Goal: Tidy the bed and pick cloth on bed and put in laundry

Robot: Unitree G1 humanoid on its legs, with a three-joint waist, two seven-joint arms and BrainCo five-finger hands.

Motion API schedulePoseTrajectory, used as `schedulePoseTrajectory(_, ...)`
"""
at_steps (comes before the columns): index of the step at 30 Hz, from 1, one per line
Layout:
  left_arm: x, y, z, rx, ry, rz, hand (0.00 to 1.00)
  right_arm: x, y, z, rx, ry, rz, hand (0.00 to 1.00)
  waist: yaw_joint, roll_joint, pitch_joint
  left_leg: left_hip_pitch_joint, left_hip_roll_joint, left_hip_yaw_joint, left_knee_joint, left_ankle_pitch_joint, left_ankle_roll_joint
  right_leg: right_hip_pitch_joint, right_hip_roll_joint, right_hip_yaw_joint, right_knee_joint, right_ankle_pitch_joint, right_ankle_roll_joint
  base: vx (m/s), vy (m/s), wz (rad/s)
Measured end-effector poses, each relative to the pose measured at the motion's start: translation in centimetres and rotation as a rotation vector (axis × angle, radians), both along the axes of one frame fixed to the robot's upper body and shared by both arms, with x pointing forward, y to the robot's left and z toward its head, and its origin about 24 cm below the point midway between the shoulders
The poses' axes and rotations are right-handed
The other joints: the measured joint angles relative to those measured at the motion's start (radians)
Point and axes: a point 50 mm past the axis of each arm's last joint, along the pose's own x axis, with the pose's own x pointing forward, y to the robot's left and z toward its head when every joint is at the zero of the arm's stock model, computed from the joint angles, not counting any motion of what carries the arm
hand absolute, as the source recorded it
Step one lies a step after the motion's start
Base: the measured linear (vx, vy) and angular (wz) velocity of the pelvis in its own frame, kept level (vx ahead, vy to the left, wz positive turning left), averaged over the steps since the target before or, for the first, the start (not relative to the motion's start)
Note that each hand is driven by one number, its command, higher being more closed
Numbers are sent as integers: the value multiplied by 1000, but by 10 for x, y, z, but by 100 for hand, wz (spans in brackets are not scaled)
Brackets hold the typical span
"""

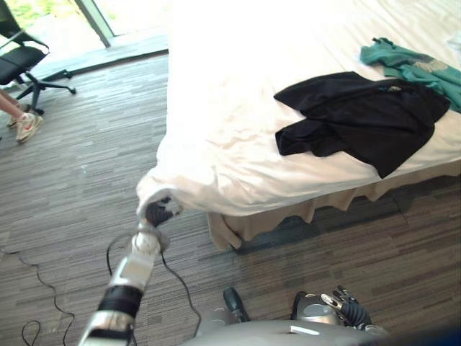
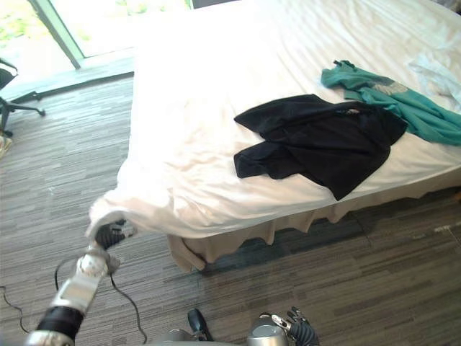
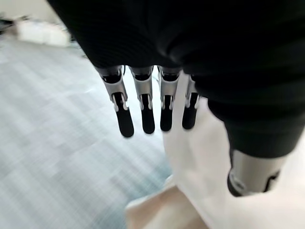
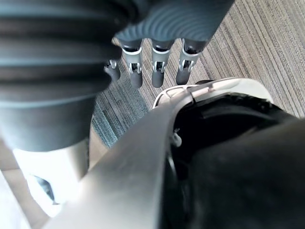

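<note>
A black garment (image 1: 364,115) lies crumpled on the white bed sheet (image 1: 230,108), near the bed's front edge. Beyond it to the right lies a teal garment (image 1: 414,68). The sheet's near left corner (image 1: 155,189) hangs off the bed and drapes over my left hand (image 1: 160,213). In the left wrist view that hand's fingers (image 3: 147,109) are straight, with the white sheet (image 3: 200,176) against the thumb. My right hand (image 1: 346,306) hangs low beside me over the carpet, its fingers (image 4: 158,71) relaxed and holding nothing.
A white cloth (image 2: 439,68) lies at the bed's far right. A black office chair (image 1: 18,58) and a person's legs and shoe (image 1: 25,124) are at the far left. Grey carpet (image 1: 94,166) spreads left of and in front of the bed.
</note>
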Motion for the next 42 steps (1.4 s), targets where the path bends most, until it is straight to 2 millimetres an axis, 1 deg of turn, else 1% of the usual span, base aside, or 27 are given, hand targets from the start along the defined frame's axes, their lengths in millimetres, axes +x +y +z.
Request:
schedulePoseTrajectory(1,-16,-5,-14,-25,64,21,0,0,0,0,-4,-7,-8,0,7,-2,-10,0,1,0,-1,-1,-1,1,1,-2,-5,0,0,0,0,0)
schedulePoseTrajectory(2,-45,-13,-37,-58,190,64,0,4,1,1,-25,-19,-26,0,12,-8,-20,6,1,0,-1,-1,-2,8,1,-2,-9,0,0,0,0,0)
schedulePoseTrajectory(4,-68,-16,-52,-90,287,100,0,8,2,1,-54,-31,-57,0,13,-15,-24,18,1,1,-2,-3,-5,21,1,-2,-18,0,1,-4,0,-2)
schedulePoseTrajectory(5,-98,-21,-68,-138,401,157,0,12,3,2,-95,-45,-117,0,15,-22,-31,32,1,2,-2,-6,-8,38,3,-2,-28,2,3,-19,1,-3)
schedulePoseTrajectory(6,-100,-21,-70,-142,409,162,0,12,3,2,-97,-45,-121,0,15,-22,-32,33,1,2,-2,-6,-8,39,3,-2,-28,2,3,-14,1,-4)
schedulePoseTrajectory(8,-137,-29,-84,-225,533,267,0,21,7,4,-155,-74,-220,0,17,-25,-49,35,1,4,-2,-7,-8,44,6,-1,-41,10,4,-16,5,-4)
schedulePoseTrajectory(11,-154,-34,-90,-296,569,323,0,41,7,17,-289,-144,-288,0,35,-24,-51,49,0,8,-3,-9,-7,56,8,12,-51,20,5,-22,14,-11)
schedulePoseTrajectory(12,-155,-34,-90,-306,560,329,0,44,6,21,-322,-160,-292,100,37,-24,-51,50,0,9,-3,-10,-6,58,8,14,-54,22,6,-19,23,-10)
schedulePoseTrajectory(14,-157,-36,-91,-321,529,323,0,63,1,42,-412,-271,-330,100,39,-21,-52,56,-3,8,-3,-11,-4,66,7,15,-60,25,7,0,0,0)
schedulePoseTrajectory(16,-155,-36,-88,-328,448,292,0,98,-3,86,-442,-505,-348,100,43,-24,-51,57,-5,8,-3,-14,1,66,5,17,-60,25,8,0,0,0)
schedulePoseTrajectory(18,-154,-35,-86,-324,406,275,0,121,3,114,-438,-656,-273,100,47,-29,-51,55,-6,8,-3,-15,1,64,4,17,-61,24,10,0,0,0)
schedulePoseTrajectory(19,-151,-34,-85,-314,380,251,0,138,11,134,-435,-768,-163,100,55,-33,-54,49,-7,6,-3,-17,2,60,3,16,-61,22,12,0,0,0)
schedulePoseTrajectory(20,-149,-34,-85,-306,374,237,0,143,13,139,-435,-800,-124,100,59,-35,-54,47,-8,6,-3,-17,2,57,3,16,-61,22,13,17,15,3)
schedulePoseTrajectory(23,-128,-34,-79,-228,301,96,0,179,41,173,-450,-995,248,100,90,-48,-59,29,-17,-8,-3,-14,11,48,-6,0,-60,28,13,41,18,13)
schedulePoseTrajectory(24,-126,-35,-79,-227,295,91,0,180,43,175,-449,-1005,266,100,91,-48,-59,29,-18,-10,-3,-13,13,49,-7,-2,-60,28,13,63,19,22)
schedulePoseTrajectory(26,-106,-37,-71,-234,210,53,0,205,65,204,-442,-1131,521,100,114,-62,-62,6,-27,-38,-2,-7,21,48,-12,-26,-62,42,30,69,11,32)
schedulePoseTrajectory(28,-96,-36,-67,-231,173,19,0,219,75,218,-431,-1179,619,100,126,-77,-56,-9,-29,-55,-2,-1,26,47,-13,-45,-61,47,33,91,-1,38)
schedulePoseTrajectory(29,-87,-33,-63,-228,146,2,0,237,87,229,-379,-1190,709,100,146,-95,-45,-22,-29,-75,4,7,29,44,-13,-61,-56,56,38,74,-3,40)
schedulePoseTrajectory(30,-86,-33,-63,-227,144,-1,0,239,88,231,-373,-1190,717,100,151,-98,-44,-24,-29,-77,4,8,29,43,-13,-63,-55,56,38,41,-3,38)
schedulePoseTrajectory(31,-76,-32,-60,-227,126,-24,0,251,95,238,-328,-1188,762,100,177,-113,-35,-35,-28,-84,4,14,31,35,-13,-68,-45,56,38,30,-3,33)
schedulePoseTrajectory(32,-59,-33,-54,-244,95,-46,0,266,104,252,-256,-1198,784,100,207,-127,-4,-51,-25,-100,5,23,33,20,-14,-80,-20,55,38,12,-7,40)
schedulePoseTrajectory(33,-52,-33,-52,-254,81,-49,0,271,107,258,-231,-1210,786,100,213,-131,11,-61,-21,-108,9,24,33,12,-14,-88,-8,53,35,-43,-3,57)
schedulePoseTrajectory(35,-4,-37,-29,-286,-45,-79,0,295,128,322,-147,-1366,786,100,234,-155,135,-192,2,-154,120,16,38,-72,-27,-123,82,39,12,-135,5,69)
schedulePoseTrajectory(36,5,-39,-24,-287,-71,-91,0,298,132,338,-145,-1405,794,100,236,-156,158,-221,6,-165,141,10,40,-92,-28,-125,95,36,6,-208,34,58)
schedulePoseTrajectory(37,28,-48,-10,-300,-143,-125,0,302,143,379,-138,-1504,813,100,251,-153,221,-298,15,-181,186,8,42,-149,-29,-126,118,27,-6,-142,31,31)
schedulePoseTrajectory(39,45,-67,-1,-325,-182,-181,0,307,148,406,-121,-1550,814,100,276,-140,250,-385,18,-191,217,11,47,-215,-28,-133,122,18,-19,-139,45,26)
schedulePoseTrajectory(42,52,-101,1,-393,-178,-222,0,316,145,406,-103,-1506,791,100,301,-85,283,-475,10,-217,267,4,61,-278,-48,-153,163,13,-23,-71,60,24)
